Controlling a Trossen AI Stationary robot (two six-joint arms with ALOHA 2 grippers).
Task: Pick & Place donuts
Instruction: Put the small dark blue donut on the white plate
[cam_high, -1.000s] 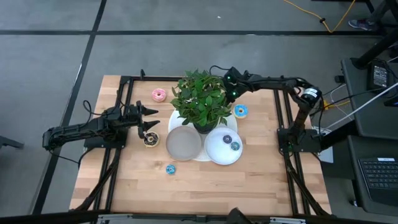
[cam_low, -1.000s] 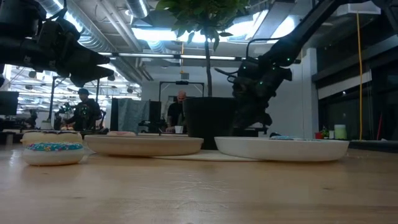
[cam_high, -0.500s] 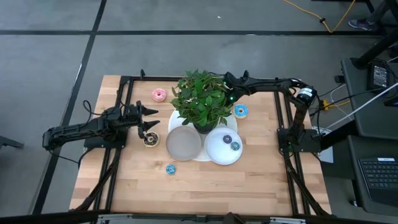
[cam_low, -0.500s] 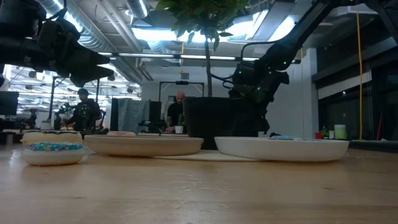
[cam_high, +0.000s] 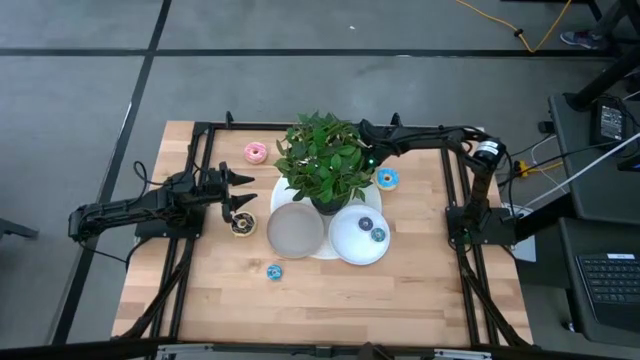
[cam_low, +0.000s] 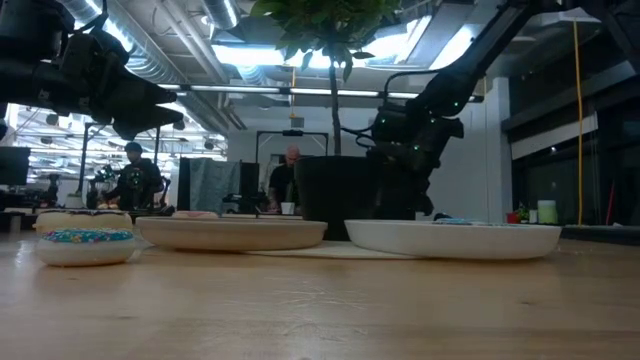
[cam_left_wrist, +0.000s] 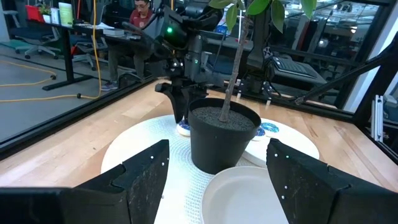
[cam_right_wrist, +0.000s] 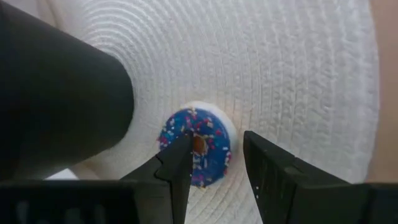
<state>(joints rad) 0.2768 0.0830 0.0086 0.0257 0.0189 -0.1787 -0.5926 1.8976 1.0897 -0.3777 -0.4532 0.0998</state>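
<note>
1. Right claw (cam_right_wrist: 214, 163) is hovering straight over a dark-blue sprinkled donut (cam_right_wrist: 196, 149), fingers partly apart and straddling it, one tip over the hole, the other at the outer edge. Not clamped on it yet, as far as the wrist view shows.
2. That donut is lying on the white woven mat (cam_right_wrist: 280, 74), close to the black plant pot (cam_right_wrist: 56, 99), behind the plant (cam_high: 322, 160) in the high view.
3. Change over the last second: the right arm has been reaching in from the far right corner toward the back of the pot; its claw, which was out by the foliage edge, is now tucked under the leaves. In the low view it has been shifting toward the pot and dropping lower.
4. Meaning: approach looks finished and a grasp looks next. The pot wall is crowding one finger, so clearance is tight.
5. Left claw (cam_high: 238, 192) is idling at the desk's (cam_high: 400, 290) left side, fingers wide apart and empty, unchanged from the earlier frames.
6. Other donuts are not moving: pink (cam_high: 255, 152) at back left, light blue (cam_high: 386, 179) right of the plant, a brown one (cam_high: 241, 225) below the left claw, a small blue one (cam_high: 274, 271) near the front, two minis on the white plate (cam_high: 345, 240). The grey plate (cam_high: 295, 230) is holding none.
</note>
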